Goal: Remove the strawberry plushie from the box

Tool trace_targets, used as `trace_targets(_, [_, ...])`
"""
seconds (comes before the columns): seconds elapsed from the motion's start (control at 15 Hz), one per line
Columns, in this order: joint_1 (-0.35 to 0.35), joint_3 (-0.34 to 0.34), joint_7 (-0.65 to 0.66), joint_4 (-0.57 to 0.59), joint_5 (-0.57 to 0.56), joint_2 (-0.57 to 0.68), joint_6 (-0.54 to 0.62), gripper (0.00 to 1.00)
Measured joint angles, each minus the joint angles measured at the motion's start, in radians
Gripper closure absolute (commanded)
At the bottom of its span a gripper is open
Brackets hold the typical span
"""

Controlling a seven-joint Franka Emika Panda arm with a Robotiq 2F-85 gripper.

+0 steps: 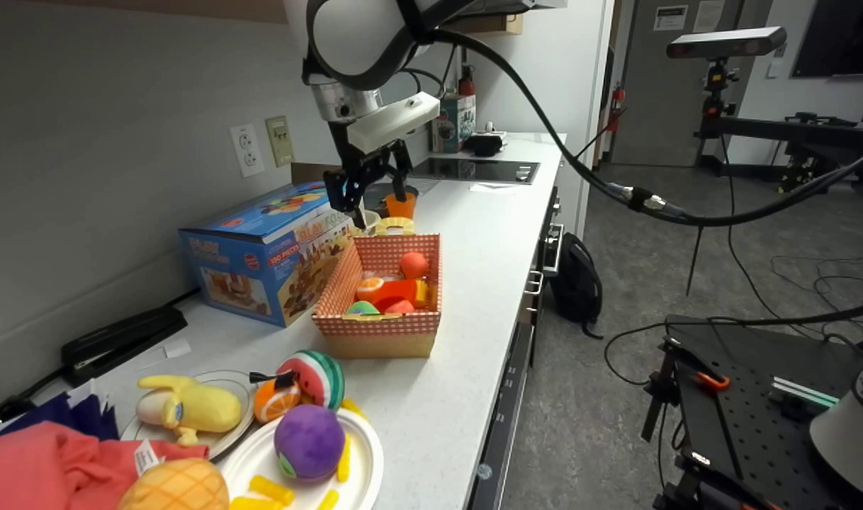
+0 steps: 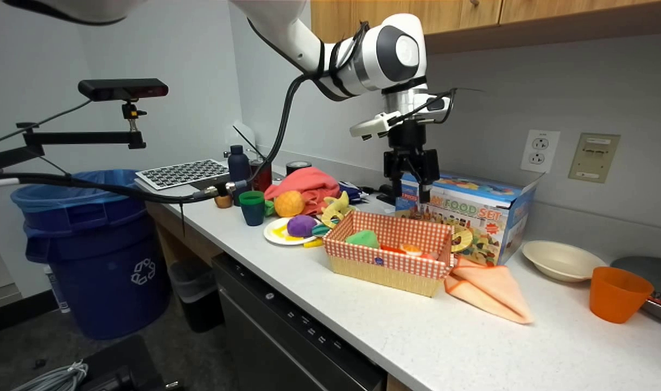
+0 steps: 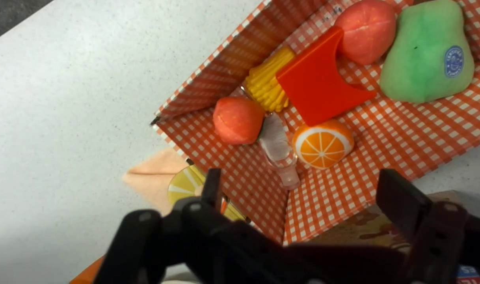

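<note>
Counter [image 2: 526,353]: carries everything. Blue printed carton [image 1: 268,255] stands toward its back edge. Box [image 2: 385,276] sits between that carton and the counter's front edge, open upward, long sides running roughly along the counter. Peach cloth [image 2: 490,288] lies beside one end.

Hand [image 2: 412,194]: fingers apart, nothing between them; hangs above the box, near its rear corner at the cloth end.

Green plush [image 3: 425,59]: in the box, toward the end away from the cloth. Second red plush [image 3: 366,31]: just beside it, nearer the counter's front edge.

Strawberry plushie [image 3: 239,120]: in the box, at the cloth end, in the corner toward the counter's front edge. Identity tentative: neither round red toy shows a leafy cap.

Handling, estimated: light, soft, squashes before it resists. Fabric skin should hold rather than slip; breakage unlikely. Round flanks may roll out of a shallow pinch, so reach below the widest part and squeeze well past first contact. Best hold: across the middle, one finger on the open side, one in the narrow space by the box's side; whether toy and side touch, cannot tell.

Yellow fries [image 3: 268,81] and clear plastic piece [image 3: 278,146]: crowding the plushie; either may get pinched too.
</note>
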Motion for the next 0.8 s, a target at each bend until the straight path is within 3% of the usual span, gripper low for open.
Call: trace_targets(0.8, [0.003,-0.002,-0.037,-0.002,-0.003,0.000,-0.063,0.00])
